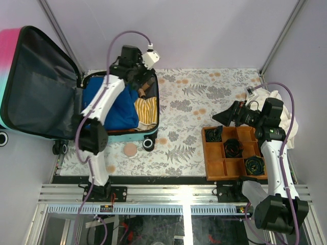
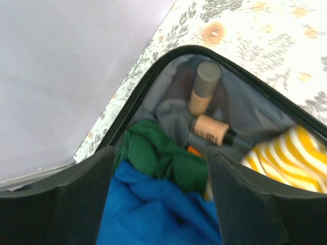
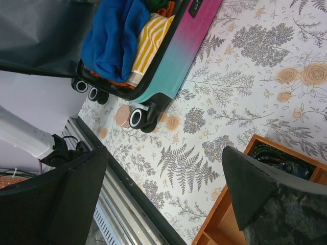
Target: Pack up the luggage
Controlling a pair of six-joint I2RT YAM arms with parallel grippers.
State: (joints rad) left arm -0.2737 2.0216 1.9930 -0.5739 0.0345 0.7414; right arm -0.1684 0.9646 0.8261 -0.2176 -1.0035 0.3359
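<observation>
Listing what we see, largest first.

- Desk (image 1: 204,92): floral cover, carries everything below.
- Luggage (image 1: 41,81): lies open at the desk's left end. Its lid stands up toward the left wall, and the base already holds clothes.
- Wooden tray (image 1: 204,153): at the right near edge, with coiled cables (image 1: 234,147) in several compartments.
- Blue garment (image 1: 110,104): fills most of the base. A yellow-striped cloth (image 1: 145,109) lies beside it and a green garment (image 2: 148,148) at the far end.
- Left end effector (image 2: 161,153): hovers over the base's far corner, fingers apart, nothing between them.
- Right end effector (image 3: 162,163): spread wide and empty, above the tray's far left corner.
- Two beige bottles (image 2: 204,87): lie close together in that far corner, just past the green garment.
- Round beige disc (image 1: 131,150): on the desk near a wheel of the luggage.

We judge the step in hand to be leaving the bottles in the corner. To do it well, we would lift the left arm straight up with the fingers kept spread. That way neither finger snags the green garment or the rim before the arm swings away.
</observation>
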